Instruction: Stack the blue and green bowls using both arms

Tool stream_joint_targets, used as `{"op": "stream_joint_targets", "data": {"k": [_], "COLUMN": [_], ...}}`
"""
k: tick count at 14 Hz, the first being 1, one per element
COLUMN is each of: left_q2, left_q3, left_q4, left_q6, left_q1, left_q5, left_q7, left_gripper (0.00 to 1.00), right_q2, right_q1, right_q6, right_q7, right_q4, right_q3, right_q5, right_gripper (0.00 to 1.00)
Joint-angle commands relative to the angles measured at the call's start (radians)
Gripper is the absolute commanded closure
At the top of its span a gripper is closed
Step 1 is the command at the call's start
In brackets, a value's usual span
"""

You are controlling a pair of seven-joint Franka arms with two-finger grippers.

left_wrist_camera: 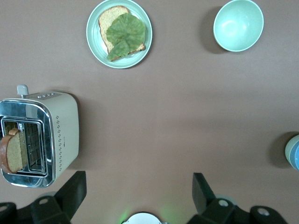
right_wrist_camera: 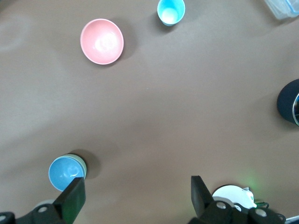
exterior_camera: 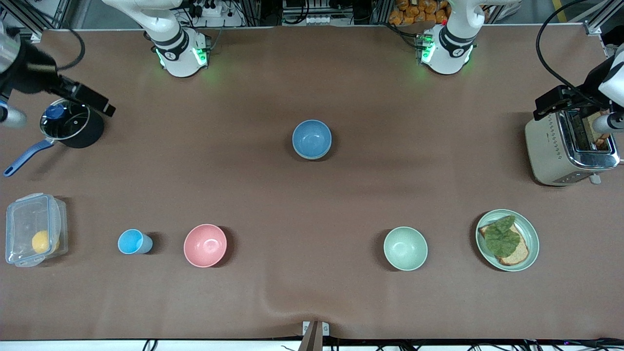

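Note:
The blue bowl point(exterior_camera: 312, 138) sits nested inside the green bowl point(exterior_camera: 312, 157) in the middle of the table; only the green rim shows under it. The stack also shows in the right wrist view, blue bowl point(right_wrist_camera: 64, 173) and green rim point(right_wrist_camera: 83, 163), and at the edge of the left wrist view point(left_wrist_camera: 294, 154). My left gripper point(left_wrist_camera: 138, 179) is open and empty, high over the table beside the toaster. My right gripper point(right_wrist_camera: 138, 182) is open and empty, high over the right arm's end of the table near the pot.
A paler mint-green bowl point(exterior_camera: 405, 248), a green plate with toast point(exterior_camera: 507, 240), a pink bowl point(exterior_camera: 205, 245), a light-blue cup point(exterior_camera: 131, 242) and a plastic box point(exterior_camera: 34, 229) line the nearer part. A toaster point(exterior_camera: 560, 146) and a pot point(exterior_camera: 68, 124) stand at the ends.

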Motion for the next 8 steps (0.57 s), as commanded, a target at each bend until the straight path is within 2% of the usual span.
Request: {"op": "stream_joint_targets", "data": {"k": [1, 4, 5, 7, 8], "left_q2": [-0.009, -0.007, -0.007, -0.007, -0.006], "left_q3": [0.002, 0.005, 0.005, 0.005, 0.005], "left_q4": [-0.012, -0.008, -0.009, -0.008, -0.008], "left_q6": [0.023, 0.055, 0.055, 0.063, 0.075], "left_q1": [0.01, 0.01, 0.01, 0.01, 0.01], "left_q5": [-0.01, -0.013, -0.016, -0.028, -0.037], "left_q7": [0.025, 0.004, 0.002, 0.002, 0.002], "left_gripper": [0.0, 0.0, 0.0, 0.0, 0.0], "right_q2": [-0.045, -0.074, -0.074, -0.069, -0.069], "right_q1": [-0.004, -0.007, -0.013, -0.007, -0.01], "right_q6": [-0.007, -0.005, -0.005, 0.001, 0.002], "right_q7": [-0.112, -0.25, -0.313, -0.401, -0.428], "right_q4": [-0.026, -0.06, -0.06, -0.061, -0.067], "right_q3": [-0.016, -0.03, -0.051, -0.134, -0.14], "right_q5": [-0.023, -0.036, -0.035, -0.032, -0.038], "right_gripper": [0.0, 0.0, 0.0, 0.0, 0.0]}}
